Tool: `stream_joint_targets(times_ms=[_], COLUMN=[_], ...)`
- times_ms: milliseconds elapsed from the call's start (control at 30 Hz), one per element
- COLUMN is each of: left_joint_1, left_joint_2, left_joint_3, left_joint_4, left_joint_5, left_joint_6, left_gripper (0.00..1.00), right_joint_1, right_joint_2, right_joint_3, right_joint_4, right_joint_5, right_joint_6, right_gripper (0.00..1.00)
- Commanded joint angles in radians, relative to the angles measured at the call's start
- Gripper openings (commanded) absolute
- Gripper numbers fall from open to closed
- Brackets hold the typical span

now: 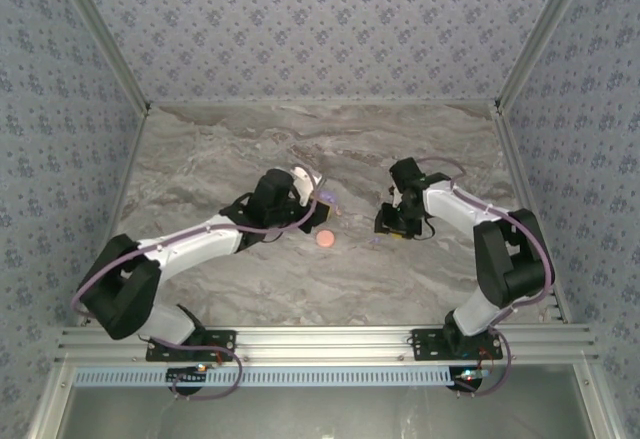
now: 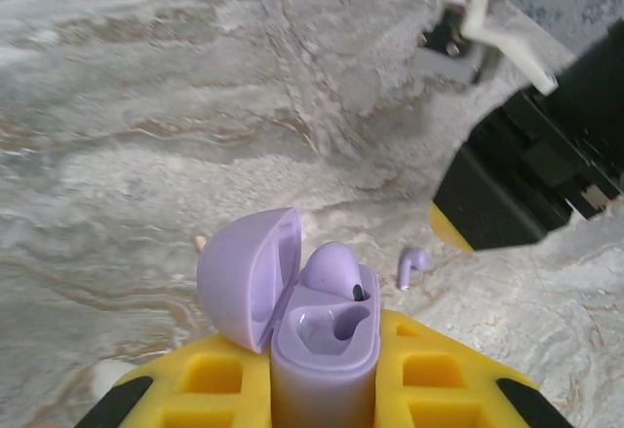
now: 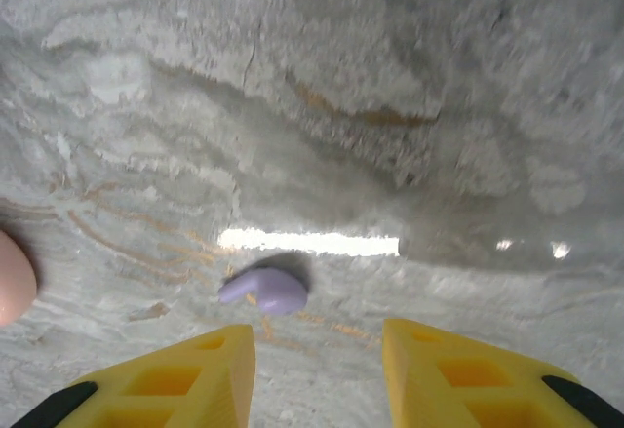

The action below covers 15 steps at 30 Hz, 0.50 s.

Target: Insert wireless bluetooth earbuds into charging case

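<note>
My left gripper [image 2: 327, 384] is shut on a lilac charging case [image 2: 322, 350], gripping its body between the yellow fingers [image 2: 219, 374]. The lid [image 2: 244, 277] stands open to the left. One lilac earbud [image 2: 334, 267] sits in the far socket; the near socket is bare. A second lilac earbud [image 2: 412, 265] lies loose on the marble to the case's right. In the right wrist view that earbud [image 3: 265, 290] lies just ahead of the left finger of my open right gripper [image 3: 317, 369], which hovers low over the table. From above, the left gripper [image 1: 316, 203] and right gripper [image 1: 390, 225] face each other mid-table.
A round pink case [image 1: 324, 240] lies shut on the marble table [image 1: 230, 149] between the two grippers; its edge shows in the right wrist view [image 3: 12, 277]. A tiny pinkish piece [image 2: 200, 243] peeks from behind the lilac lid. Patterned walls enclose the table.
</note>
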Motion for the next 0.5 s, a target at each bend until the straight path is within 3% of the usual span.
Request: stream_joint_targets(times_ms=[0,467], left_joint_1=[0.025,0.057], left_joint_2=[-0.075,-0.196], left_joint_3=[-0.033,-0.097], left_joint_4=[0.04,0.044], left_joint_5=[-0.027,-0.05], left_joint_6=[0.035,0.043], left_gripper=[0.1,0.11], right_joint_1=[0.028,0.07], right_joint_2=[-0.039,0.055], right_joint_3=[-0.026,-0.023], right_joint_4=[-0.001,0.058], right_joint_5=[-0.025,-0.029], right_joint_6=[0.127,0.204], right_gripper=[0.43,0.47])
